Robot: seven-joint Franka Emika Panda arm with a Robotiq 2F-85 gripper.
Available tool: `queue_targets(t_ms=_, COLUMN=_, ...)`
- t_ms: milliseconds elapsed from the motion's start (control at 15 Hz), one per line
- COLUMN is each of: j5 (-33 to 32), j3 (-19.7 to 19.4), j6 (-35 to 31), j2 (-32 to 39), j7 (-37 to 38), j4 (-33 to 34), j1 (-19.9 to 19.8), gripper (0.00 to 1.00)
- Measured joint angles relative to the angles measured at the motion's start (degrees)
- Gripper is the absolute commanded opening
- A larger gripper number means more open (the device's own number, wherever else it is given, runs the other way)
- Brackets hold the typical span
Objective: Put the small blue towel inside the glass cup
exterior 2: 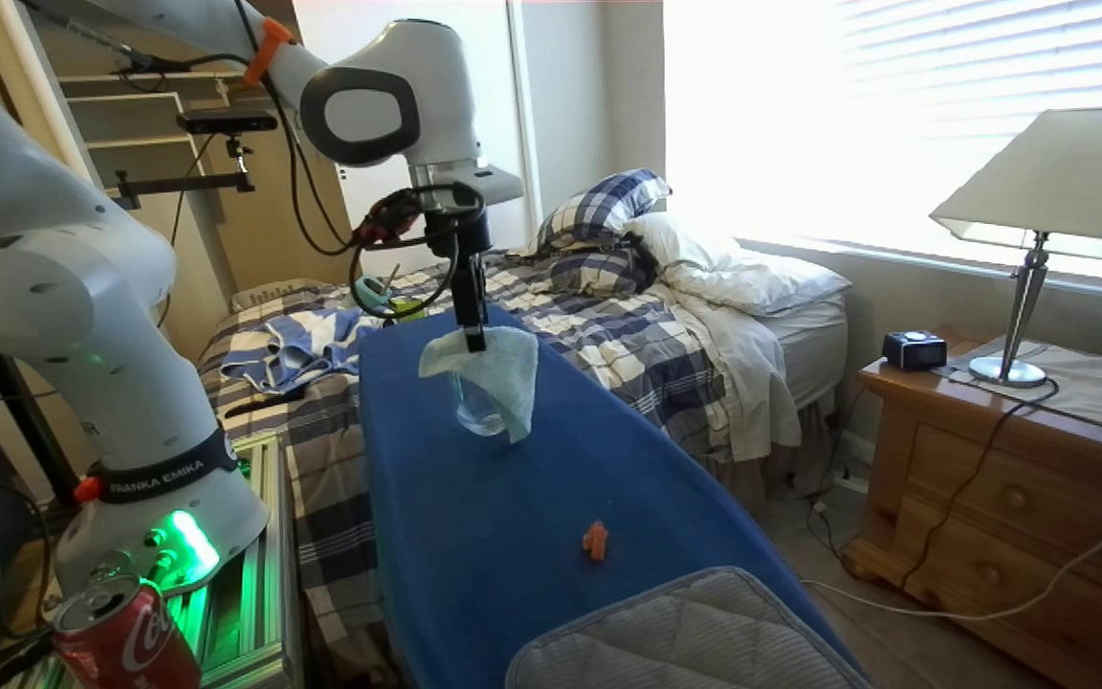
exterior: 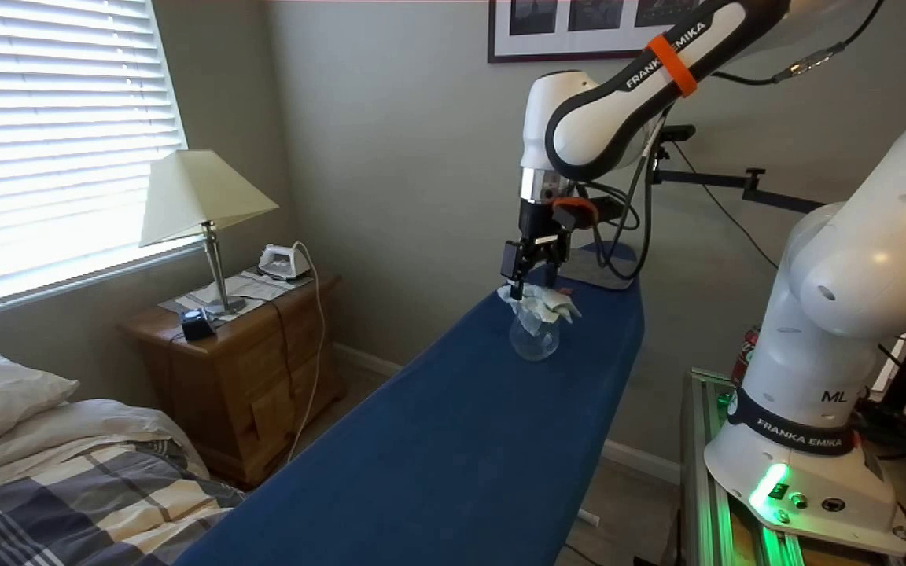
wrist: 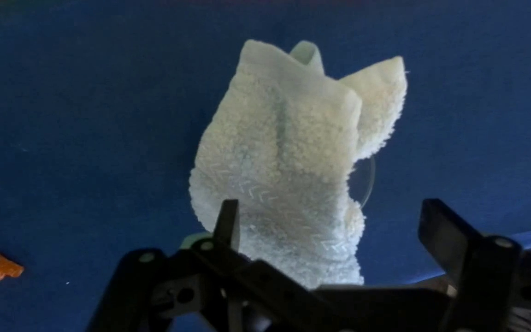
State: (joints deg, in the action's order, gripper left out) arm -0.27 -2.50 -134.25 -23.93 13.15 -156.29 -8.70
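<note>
Small pale blue-white terry towel [wrist: 279, 166] draped across mouth of small clear round glass cup [exterior: 534, 343], one corner hanging outside. For likely tuck: towel below jaws, off-centre toward one, long axis roughly square to their opening; jaws parted wide, grasping nothing. White-and-black robot arm [exterior: 606, 130] arches over dark blue cloth-covered ironing board [exterior: 421, 440], wrist pointing down.

The blue board [exterior: 437, 440] carries a cup [exterior: 534, 343], orange object [exterior 2: 595, 542] and grey pad [exterior 2: 685, 641].
</note>
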Motion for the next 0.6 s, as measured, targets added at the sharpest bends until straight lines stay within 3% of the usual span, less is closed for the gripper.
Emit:
queue_targets(t_ms=133, j5=0.0, j3=0.3, j6=0.02, j2=-0.4, j7=0.01, j4=0.28, j1=0.15, gripper=1.0)
queue_targets(t_ms=200, j5=0.0, j3=0.38, j6=0.08, j2=-0.62, j7=0.01, j4=0.51, j1=0.22, gripper=0.75)
queue_targets(t_ms=333, j5=0.05, j3=0.42, j6=0.34, j2=-1.39, j7=0.01, j4=0.91, j1=0.37, gripper=0.68)
queue_targets(t_ms=600, j5=0.13, j3=0.44, j6=4.33, j2=-4.27, j7=0.09, j4=2.02, j1=0.61, gripper=0.38)
